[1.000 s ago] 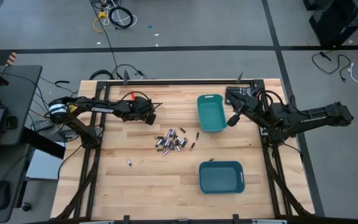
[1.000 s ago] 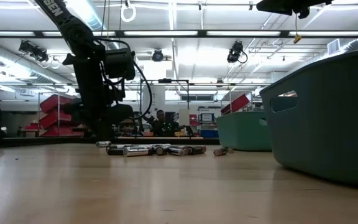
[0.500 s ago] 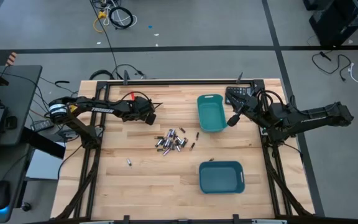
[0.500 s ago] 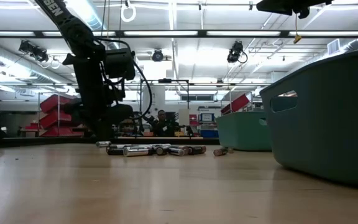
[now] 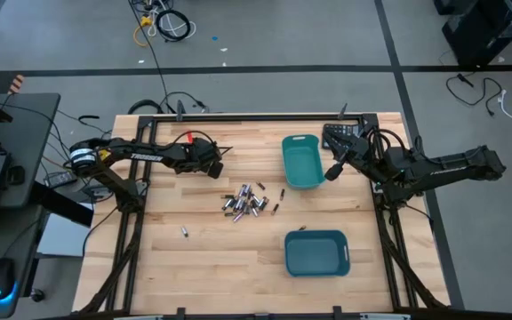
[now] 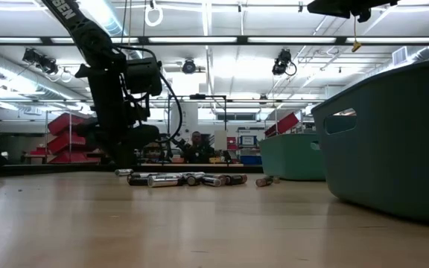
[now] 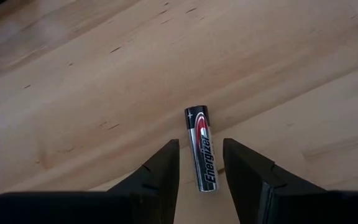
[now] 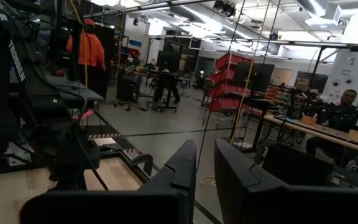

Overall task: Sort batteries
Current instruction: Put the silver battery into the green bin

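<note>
Two teal bins [image 5: 305, 162] sit on the pale wooden table [image 5: 203, 253], batteries [image 5: 244, 201] heaped mid-table, a workshop beyond. Left gripper [image 7: 201, 163] stands apart around an "Energizer" battery [image 7: 201, 148] lying flat. Right gripper [image 8: 205, 163], narrowly parted and empty, hangs beside the far bin.

The tabletop [image 5: 194, 267] is pale wood with a smooth matt grain. The batteries [image 5: 244, 202] look like glossy metal, and the teal bins [image 5: 317, 253] seem smooth matt plastic.

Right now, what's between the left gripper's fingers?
A black Energizer battery lies on the wood between the left gripper fingers, seen in the left wrist view.
</note>
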